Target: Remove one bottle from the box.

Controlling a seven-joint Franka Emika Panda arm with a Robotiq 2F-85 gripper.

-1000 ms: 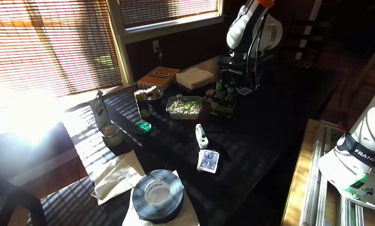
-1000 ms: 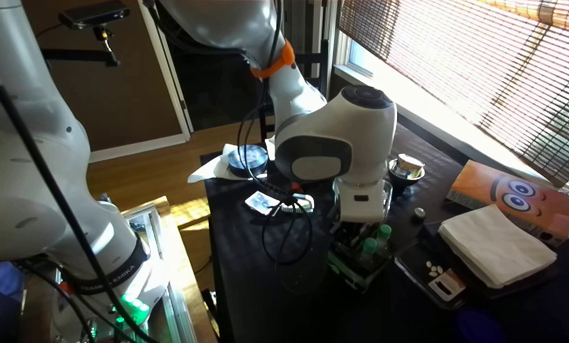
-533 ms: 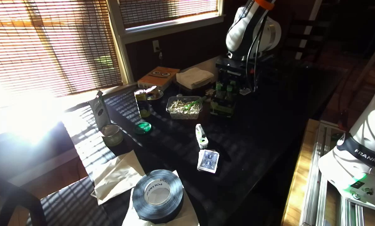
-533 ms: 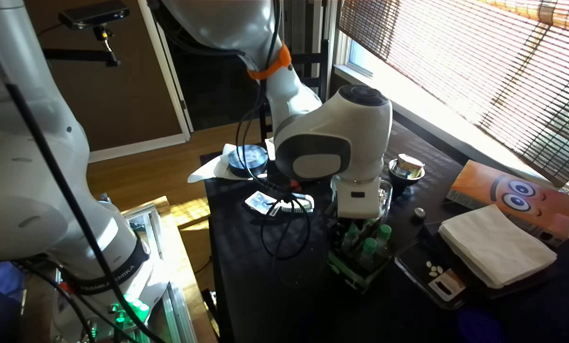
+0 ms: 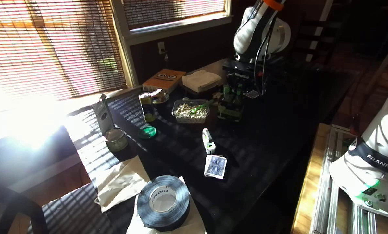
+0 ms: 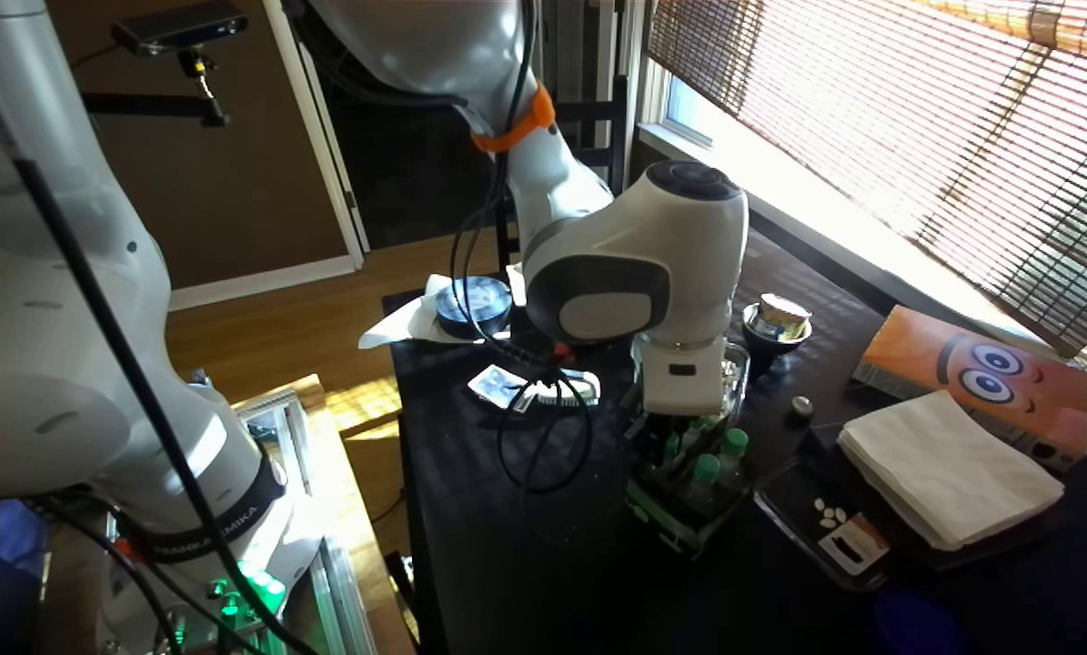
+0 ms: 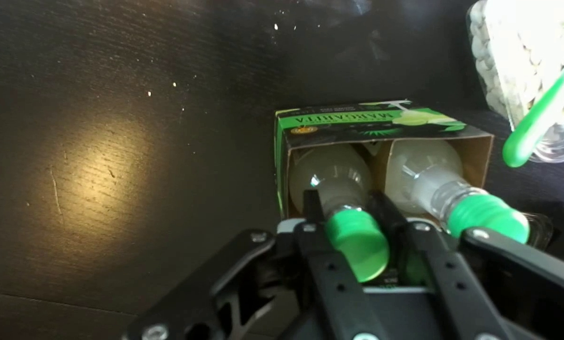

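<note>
The box is a small black and green carton, open on top, with several green-capped bottles in its compartments. It also shows in both exterior views. My gripper points down over the carton. Its fingers are closed in around the neck and green cap of one bottle, with the cap against both pads. That bottle's pale body stands in its compartment. A second bottle stands just right of the right finger. Two more caps show in an exterior view; the gripper hides them in the wrist view.
A clear tub of white pieces with a green utensil stands close beside the carton. A black tray and napkins lie near the carton. A white tool and cards lie on the table. Loose arm cables hang low.
The hand has shifted slightly up and left in an exterior view, uncovering more green caps. Over the last half second it is almost still.
</note>
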